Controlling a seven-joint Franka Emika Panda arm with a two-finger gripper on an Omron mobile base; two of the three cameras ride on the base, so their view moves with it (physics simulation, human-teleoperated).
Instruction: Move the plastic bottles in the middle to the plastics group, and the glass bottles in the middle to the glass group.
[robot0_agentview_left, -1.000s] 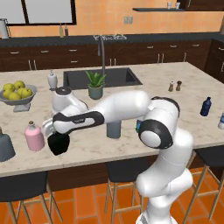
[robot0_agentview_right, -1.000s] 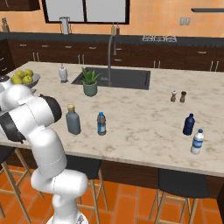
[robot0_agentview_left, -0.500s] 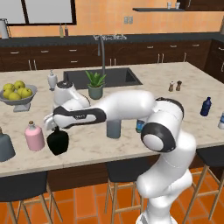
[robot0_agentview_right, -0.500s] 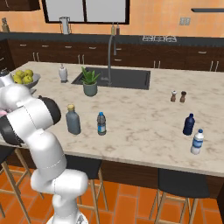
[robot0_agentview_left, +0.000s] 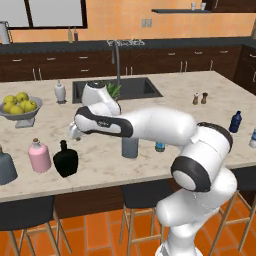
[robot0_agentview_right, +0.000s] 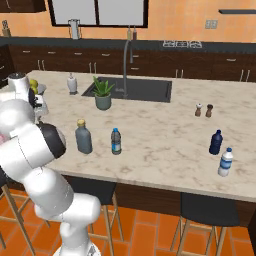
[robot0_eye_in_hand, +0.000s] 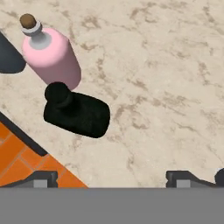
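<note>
Three glass bottles are sitting together at the near left of the marble island counter (robot0_agentview_left: 165, 95) now: the squat glossy black narrow-necked bottle (robot0_agentview_left: 65, 159) stands upright, neck pointing straight up, just right of the pink bottle with the brown stopper (robot0_agentview_left: 39, 155), close beside it but I can't tell if they touch. Left of the pink one is the larger slate-grey bell-shaped bottle (robot0_agentview_left: 6, 167), partly cut off by the frame edge. The white arm's two-finger gripper (robot0_eye_in_hand: 112, 178) hangs above the counter a bit to the right of the black bottle, fingertips spread wide apart with nothing between them, just bare marble. Further right, about mid-counter, the slate grey-blue cylindrical bottle with the tan cork cap (robot0_agentview_right: 83, 137) stands upright, and the small slim blue water bottle with the blue cap (robot0_agentview_right: 116, 141) is just right of it, also upright. Way over at the right end are the small dark navy bottle (robot0_agentview_right: 216, 142) and the pale whitish bottle (robot0_agentview_right: 226, 162), near each other, both standing, well apart from the middle pair.
</note>
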